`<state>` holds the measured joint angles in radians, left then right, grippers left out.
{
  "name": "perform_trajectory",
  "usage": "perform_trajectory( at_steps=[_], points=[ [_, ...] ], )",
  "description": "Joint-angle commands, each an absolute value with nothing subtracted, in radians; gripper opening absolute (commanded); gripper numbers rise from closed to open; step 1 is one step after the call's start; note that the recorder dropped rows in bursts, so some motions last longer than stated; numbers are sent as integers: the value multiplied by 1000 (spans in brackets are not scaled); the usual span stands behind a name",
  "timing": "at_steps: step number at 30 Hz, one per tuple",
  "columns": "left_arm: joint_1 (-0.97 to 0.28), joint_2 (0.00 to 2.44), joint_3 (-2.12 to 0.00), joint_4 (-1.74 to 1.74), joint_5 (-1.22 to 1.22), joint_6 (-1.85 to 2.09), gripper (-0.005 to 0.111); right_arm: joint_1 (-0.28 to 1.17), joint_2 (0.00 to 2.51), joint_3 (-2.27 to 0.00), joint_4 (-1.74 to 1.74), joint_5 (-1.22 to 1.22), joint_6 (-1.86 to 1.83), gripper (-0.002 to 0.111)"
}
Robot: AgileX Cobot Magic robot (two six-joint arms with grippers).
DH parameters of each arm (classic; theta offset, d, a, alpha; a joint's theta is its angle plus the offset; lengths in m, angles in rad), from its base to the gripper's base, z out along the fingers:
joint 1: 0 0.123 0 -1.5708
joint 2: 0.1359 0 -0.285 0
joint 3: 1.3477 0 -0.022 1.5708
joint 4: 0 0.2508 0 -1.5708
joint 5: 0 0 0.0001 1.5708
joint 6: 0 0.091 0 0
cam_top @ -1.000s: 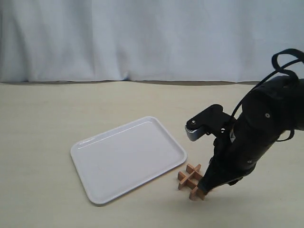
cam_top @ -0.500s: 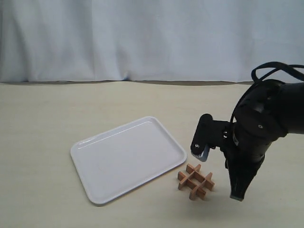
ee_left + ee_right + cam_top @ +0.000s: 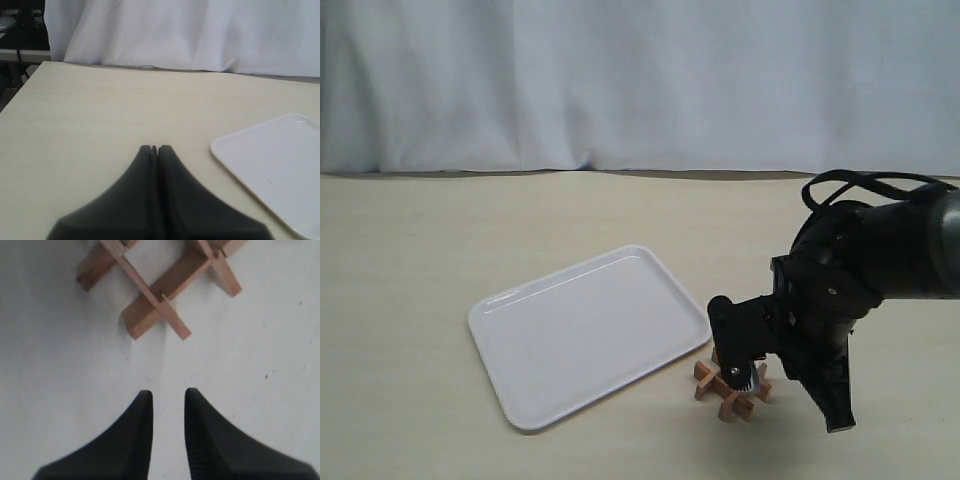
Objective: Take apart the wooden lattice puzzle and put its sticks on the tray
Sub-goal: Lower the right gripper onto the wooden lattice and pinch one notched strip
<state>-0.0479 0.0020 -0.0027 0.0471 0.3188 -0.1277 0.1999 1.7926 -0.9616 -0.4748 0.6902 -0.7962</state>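
Observation:
The wooden lattice puzzle [image 3: 728, 406] lies whole on the table just off the tray's near right corner, its four sticks still crossed; the arm's wrist part covers its middle. In the right wrist view the puzzle [image 3: 160, 290] sits beyond my fingertips, not touching them. My right gripper [image 3: 837, 420] [image 3: 167, 392] is open and empty, pointing down at bare table to the puzzle's right. The white tray [image 3: 590, 330] [image 3: 280, 165] holds nothing. My left gripper [image 3: 154, 148] is shut and empty, over bare table beside the tray; it is out of the exterior view.
A white curtain [image 3: 620, 80] hangs behind the table's far edge. The beige tabletop [image 3: 420, 250] stretches left of the tray and behind it. A dark shelf edge [image 3: 20, 30] shows beyond the table's corner in the left wrist view.
My right gripper has come off the puzzle's near right corner and moved right. The arm has twisted, swinging its wrist part down over the puzzle. The puzzle stays whole.

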Motion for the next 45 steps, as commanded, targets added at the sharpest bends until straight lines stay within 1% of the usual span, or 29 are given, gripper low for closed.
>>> perform_trajectory(
  at_steps=[1, 3, 5, 7, 15, 22, 27, 35, 39, 41, 45],
  points=[
    [-46, 0, 0, 43, 309, -132, 0, 201, 1817, -965, -487, 604, -880, 23],
    [-46, 0, 0, 43, 309, -132, 0, 201, 1825, -965, -494, 579, -890, 28],
    [-46, 0, 0, 43, 309, -132, 0, 201, 1831, -965, -505, 573, -909, 37],
    [-46, 0, 0, 43, 309, -132, 0, 201, 1841, -965, -528, 573, -909, 42],
    [-46, 0, 0, 43, 309, -132, 0, 201, 1848, -965, -539, 569, -930, 42],
    [-46, 0, 0, 43, 309, -132, 0, 201, 1849, -965, -464, 569, -1012, 42],
    [-46, 0, 0, 43, 309, -132, 0, 201, 1852, -965, -456, 548, -1048, 39],
    [-46, 0, 0, 43, 309, -132, 0, 201, 1881, -965, -458, 524, -1056, 39],
    [-46, 0, 0, 43, 309, -132, 0, 201, 1881, -965, -487, 524, -1066, 33],
    [-46, 0, 0, 43, 309, -132, 0, 201, 1881, -965, -487, 524, -1066, 25],
    [-46, 0, 0, 43, 309, -132, 0, 201, 1881, -965, -487, 527, -1071, 6]
  ],
)
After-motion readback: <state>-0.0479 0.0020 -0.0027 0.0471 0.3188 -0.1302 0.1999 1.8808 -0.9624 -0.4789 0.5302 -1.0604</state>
